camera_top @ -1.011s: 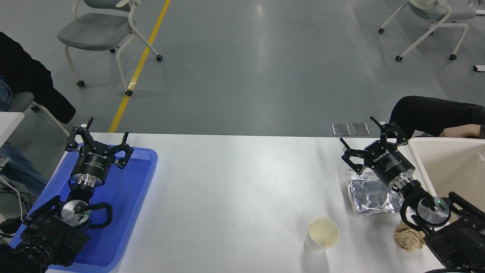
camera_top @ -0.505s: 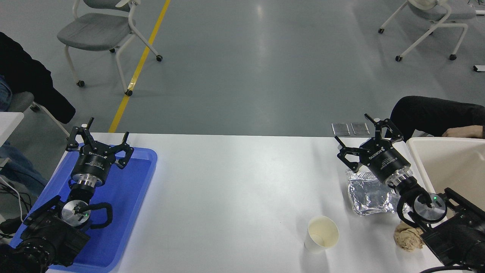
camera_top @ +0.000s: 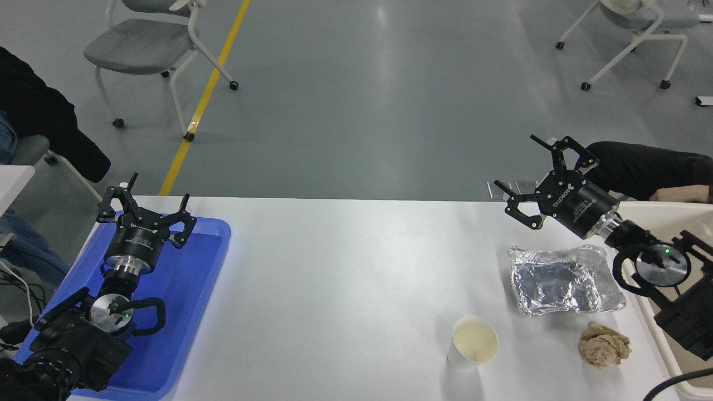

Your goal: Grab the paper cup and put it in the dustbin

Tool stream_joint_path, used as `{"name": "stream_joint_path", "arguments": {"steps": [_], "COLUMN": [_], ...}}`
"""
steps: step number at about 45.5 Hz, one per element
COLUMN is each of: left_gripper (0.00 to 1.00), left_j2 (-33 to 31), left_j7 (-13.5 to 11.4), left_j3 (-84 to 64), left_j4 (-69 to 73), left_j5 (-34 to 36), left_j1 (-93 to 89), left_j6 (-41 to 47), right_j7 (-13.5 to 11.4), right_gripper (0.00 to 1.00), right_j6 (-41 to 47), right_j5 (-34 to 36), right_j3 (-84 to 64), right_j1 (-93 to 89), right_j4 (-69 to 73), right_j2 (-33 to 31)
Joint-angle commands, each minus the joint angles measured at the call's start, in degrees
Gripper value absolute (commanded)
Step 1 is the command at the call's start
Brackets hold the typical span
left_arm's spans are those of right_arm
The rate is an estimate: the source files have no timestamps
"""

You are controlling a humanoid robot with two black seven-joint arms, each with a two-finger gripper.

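The paper cup (camera_top: 473, 343) is small, white, cream inside, and stands upright near the table's front edge, right of centre. The beige dustbin (camera_top: 657, 211) stands at the table's right edge, partly covered by my right arm. My right gripper (camera_top: 535, 167) is open and empty, raised above the table's far right, well behind and to the right of the cup. My left gripper (camera_top: 146, 201) is open and empty, parked over the blue tray at the left.
A crinkled silver foil tray (camera_top: 562, 279) lies behind and right of the cup. A crumpled brown paper ball (camera_top: 604, 346) lies to the cup's right. A flat blue tray (camera_top: 184, 289) is at the left. A person's dark sleeve and hand (camera_top: 677, 193) rest behind the bin.
My right gripper has risen and moved back off the foil tray, which now shows whole. The cup, the paper ball and the left arm have not moved.
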Motion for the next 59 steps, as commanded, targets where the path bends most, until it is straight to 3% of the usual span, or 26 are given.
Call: {"name": "stream_joint_path", "arguments": {"steps": [1, 7, 17, 33, 41, 53, 59], "left_gripper": [1.00, 1.00, 1.00, 1.00, 1.00, 1.00, 1.00], "left_j2": [0.00, -0.09, -0.09, 0.00, 0.00, 0.00, 0.00], "left_j7": [0.01, 0.10, 0.10, 0.02, 0.10, 0.02, 0.10], "left_j3": [0.00, 0.00, 0.00, 0.00, 0.00, 0.00, 0.00], "left_j4": [0.14, -0.04, -0.04, 0.13, -0.04, 0.13, 0.13], "left_j5": [0.00, 0.00, 0.00, 0.00, 0.00, 0.00, 0.00], "left_j1": [0.00, -0.09, -0.09, 0.00, 0.00, 0.00, 0.00], "left_j6": [0.00, 0.00, 0.00, 0.00, 0.00, 0.00, 0.00], "right_j7": [-0.01, 0.07, 0.07, -0.10, -1.33, -0.72, -0.81], "right_gripper": [1.00, 1.00, 1.00, 1.00, 1.00, 1.00, 1.00], "right_j6": [-0.07, 0.19, 0.28, -0.07, -0.16, 0.02, -0.16], "right_j5": [-4.91, -5.08, -6.83, -24.32, -33.29, -32.68, -29.00], "right_j3": [-18.42, -34.50, -61.49, -80.58, -90.24, -108.26, -115.47], "right_j1": [13.64, 25.15, 45.10, 65.59, 73.67, 85.89, 90.81], "right_j4": [2.61, 3.22, 7.35, 21.40, 29.23, 34.42, 39.78], "right_j2": [-9.06, -12.67, -13.11, -10.39, -9.08, -2.48, 0.42]}}
